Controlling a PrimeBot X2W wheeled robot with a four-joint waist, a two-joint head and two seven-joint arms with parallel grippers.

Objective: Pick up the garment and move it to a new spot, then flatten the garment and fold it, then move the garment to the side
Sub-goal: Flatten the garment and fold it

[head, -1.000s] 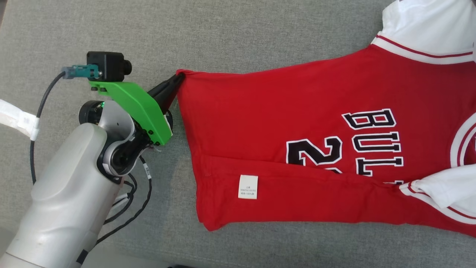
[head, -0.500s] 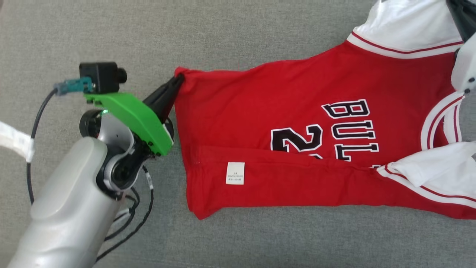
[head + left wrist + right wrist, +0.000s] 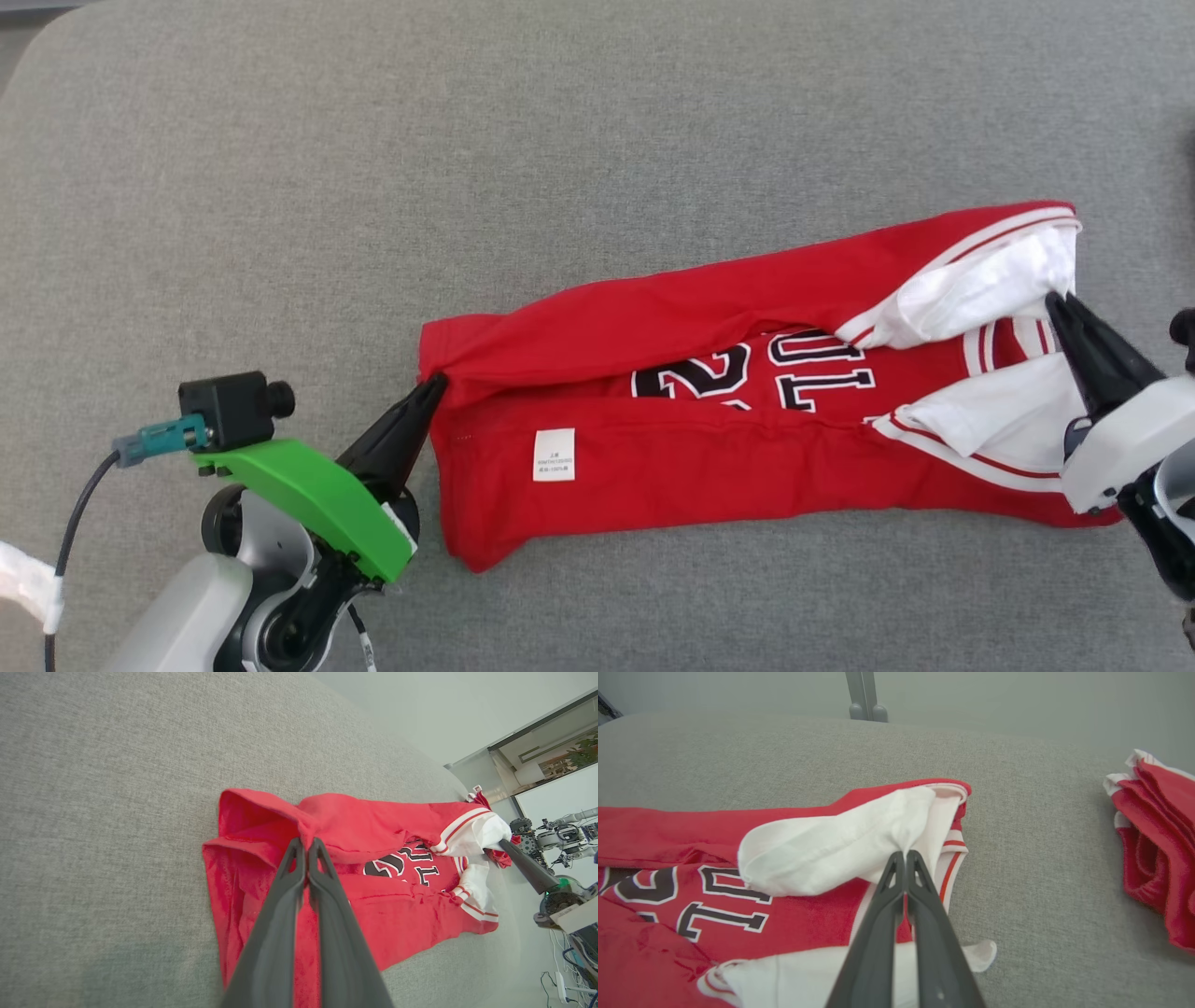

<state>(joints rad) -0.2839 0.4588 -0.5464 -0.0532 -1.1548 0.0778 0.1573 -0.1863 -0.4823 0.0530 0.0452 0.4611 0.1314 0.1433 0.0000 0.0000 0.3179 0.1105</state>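
Left end effector [image 3: 435,383], low at seven o'clock, fingers pinched together; right end effector [image 3: 1056,301] at three o'clock, likewise clamped.

Found garment [image 3: 709,467] lying lengthwise on worktop [image 3: 467,140], far edge folded in over middle. Located left gripper [image 3: 436,382] at its left end, fingers [image 3: 397,439] clamped on hem; right gripper [image 3: 1054,300] at right end, clamped on sleeve [image 3: 980,289]. Noted second pile [image 3: 1153,858] beyond right end.

Grey woven upholstered surface [image 3: 597,112], rounded corners, evenly lit, shadows soft. Beyond its far edge: plain pale wall [image 3: 738,690], grey metal upright [image 3: 864,695] rising just behind. Off its end: pale floor [image 3: 532,956] with white power strip [image 3: 560,981]; glazed panel [image 3: 537,760] further back, green foliage [image 3: 584,753] behind the glass, bright daylight there
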